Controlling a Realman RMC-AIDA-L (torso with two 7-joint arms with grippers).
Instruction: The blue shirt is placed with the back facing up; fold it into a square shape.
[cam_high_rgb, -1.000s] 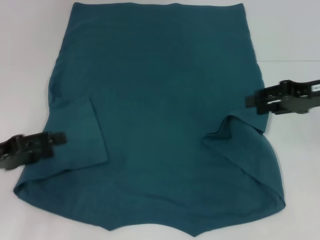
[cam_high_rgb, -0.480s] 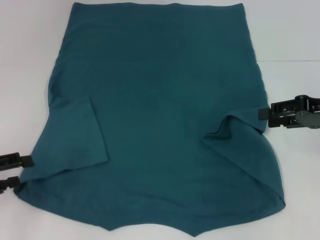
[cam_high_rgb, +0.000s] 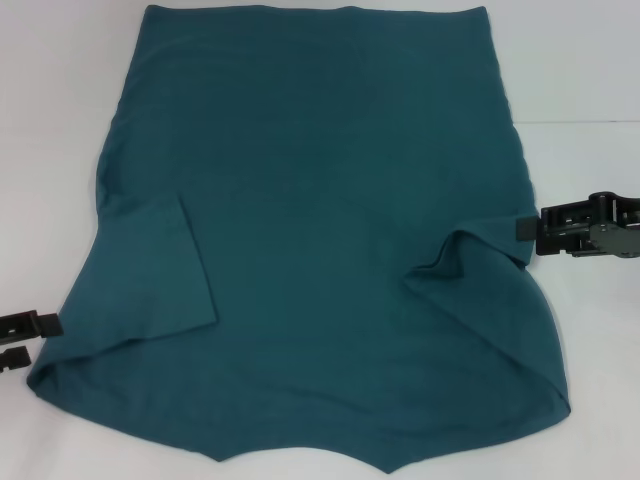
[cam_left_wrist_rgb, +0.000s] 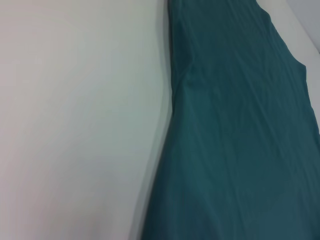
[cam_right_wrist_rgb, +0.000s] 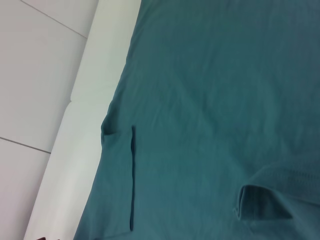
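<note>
The blue shirt (cam_high_rgb: 320, 230) lies flat, back up, over most of the white counter (cam_high_rgb: 580, 80), both sleeves already folded inward at about 8 and 4 o'clock. The left claw (cam_high_rgb: 20, 340) sits off the shoulder corner at 8 o'clock, spread and holding nothing; the right claw (cam_high_rgb: 530, 232) hovers above the shirt's edge at 3 o'clock. Soft, limp cotton will likely sag and crease; take the doubled side edges.

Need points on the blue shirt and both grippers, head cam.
blue shirt (cam_high_rgb: 320, 200), head view, middle of the back panel.
left gripper (cam_high_rgb: 30, 338), head view, between its fingertips at the shirt's edge.
right gripper (cam_high_rgb: 522, 228), head view, fingertip end at the shirt's edge.
</note>
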